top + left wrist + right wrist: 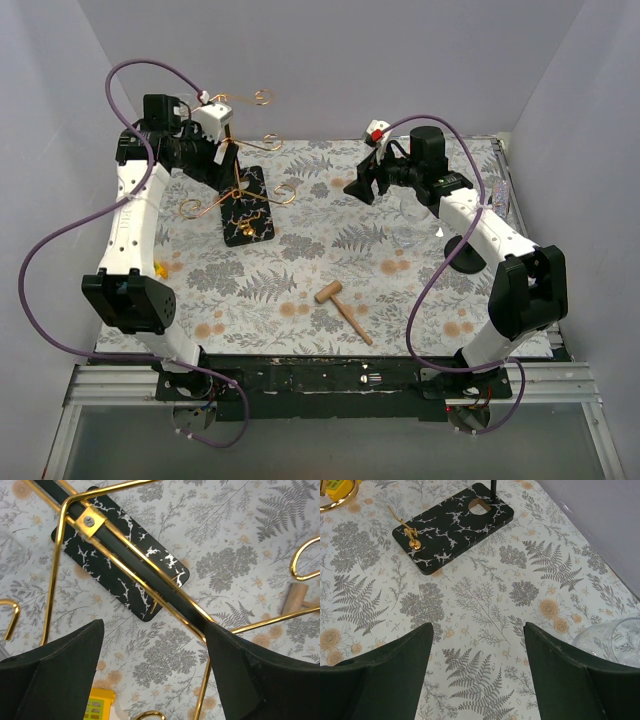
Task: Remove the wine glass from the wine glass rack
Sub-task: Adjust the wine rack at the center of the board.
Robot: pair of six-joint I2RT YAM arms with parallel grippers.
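Fern-and-flower printed cloth (330, 250) covers the table, which is enclosed by plain pale walls. At the left rear stands the wine glass rack (247, 195). The left gripper (222, 158) is level with the rack's upper arms, fingers spread wide and grasping nothing. In the left wrist view the rack's dark central post (150, 580) runs diagonally down to the inner edge of the finger on the view's right side (240, 670). Contact there cannot be confirmed. The right gripper (477, 627) is also released. It hovers over bare cloth, well apart from the rack base (452, 527). The wine glass (612, 640) is off the rack. Its clear rounded rim shows low at the right of the right wrist view, just beside that gripper's finger, and its orientation cannot be determined. The rack is thin gold wire with scroll-ended arms. Its flat rectangular base is black with white marble veining and rounded corners, and carries a gold ornament (410, 532) and a square cut-out (480, 507) near the post. A wooden mallet (342, 308) lies on the near cloth, and a yellow block (97, 705) sits by the left arm.
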